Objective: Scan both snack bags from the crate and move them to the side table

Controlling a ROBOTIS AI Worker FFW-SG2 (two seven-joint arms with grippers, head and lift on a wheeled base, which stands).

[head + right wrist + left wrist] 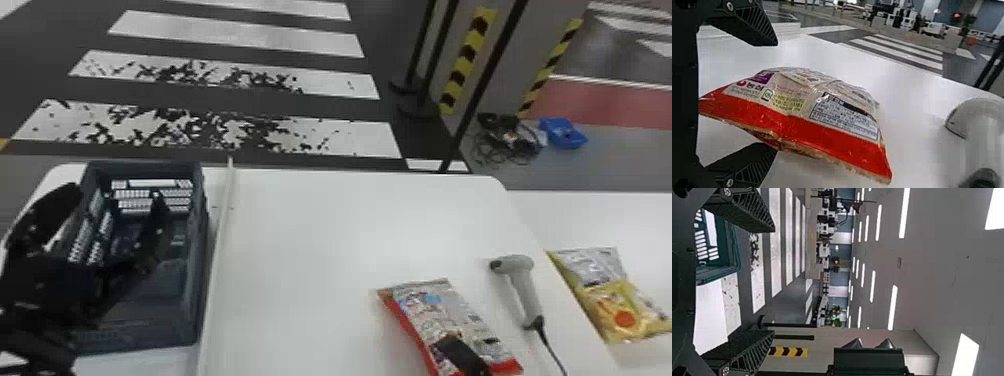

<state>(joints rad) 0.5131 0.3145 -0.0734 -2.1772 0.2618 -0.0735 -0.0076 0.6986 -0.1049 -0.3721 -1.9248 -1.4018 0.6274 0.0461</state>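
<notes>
Currently, the red-and-silver plastic snack bag (430,305) lies lower right in the head view, long axis diagonal, upper left to lower right, bearing printed label panels. Right gripper (462,352): fingers spread at this bag. Left gripper (118,196): fingers spread, left, over the grey-blue plastic crate (198,280). Yellow-and-silver snack bag (607,305): right edge.

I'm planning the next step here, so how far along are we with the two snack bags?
Looks done: the yellow bag lies on what appears to be the side table, past the scanner.

In hand: the red bag rests on the main table, between the open fingers of the right gripper.

Remaining: likely gripping it and moving it across. I can't tell whether either bag has been scanned.
</notes>
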